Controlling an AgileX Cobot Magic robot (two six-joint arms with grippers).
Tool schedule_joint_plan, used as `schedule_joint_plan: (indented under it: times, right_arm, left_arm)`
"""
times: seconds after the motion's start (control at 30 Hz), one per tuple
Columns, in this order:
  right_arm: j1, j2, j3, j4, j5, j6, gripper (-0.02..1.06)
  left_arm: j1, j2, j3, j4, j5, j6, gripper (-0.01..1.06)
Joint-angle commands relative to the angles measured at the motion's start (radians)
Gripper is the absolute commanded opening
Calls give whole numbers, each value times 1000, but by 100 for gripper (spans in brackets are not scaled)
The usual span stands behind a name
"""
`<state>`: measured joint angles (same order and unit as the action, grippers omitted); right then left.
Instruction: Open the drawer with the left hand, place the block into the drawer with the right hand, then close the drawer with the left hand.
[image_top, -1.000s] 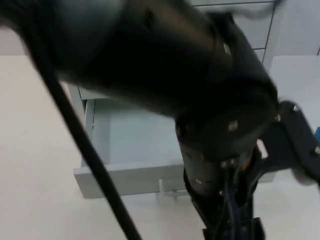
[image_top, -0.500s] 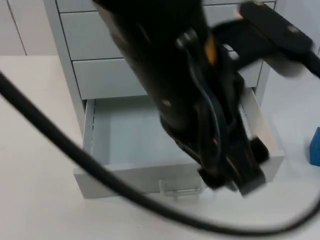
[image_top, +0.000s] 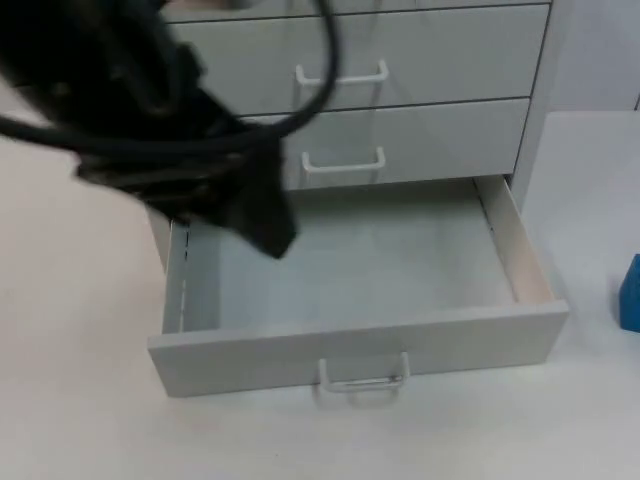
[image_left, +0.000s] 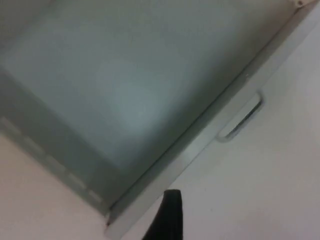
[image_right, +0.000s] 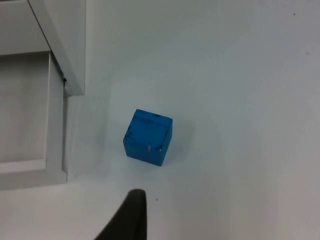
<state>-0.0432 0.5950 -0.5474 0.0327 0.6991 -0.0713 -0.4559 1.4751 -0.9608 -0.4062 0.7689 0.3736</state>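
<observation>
The blue block (image_right: 148, 137) sits on the white surface (image_right: 240, 75), just beside the right wall of the bottom drawer (image_top: 350, 345), untouched and apart from any fingers. The drawer stands pulled well out of the grey drawer cabinet (image_top: 420, 60), its inside bare, its clear handle (image_top: 362, 375) free, so the opening step looks done and the way in for the block is open. The left gripper (image_top: 255, 215) hangs above the drawer's left rear part, off the handle; whether its fingers are parted cannot be told. The right gripper (image_right: 131, 220) hovers over the block, likely to line up a grasp; its fingers' state cannot be told either.
</observation>
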Motion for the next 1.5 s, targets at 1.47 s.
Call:
schedule_joint_plan:
  times: [1.47]
  right_arm:
    - [-5,82,-29,62,91,-26,104]
  left_arm:
    - [431,-706,358,365,-68,-336,105]
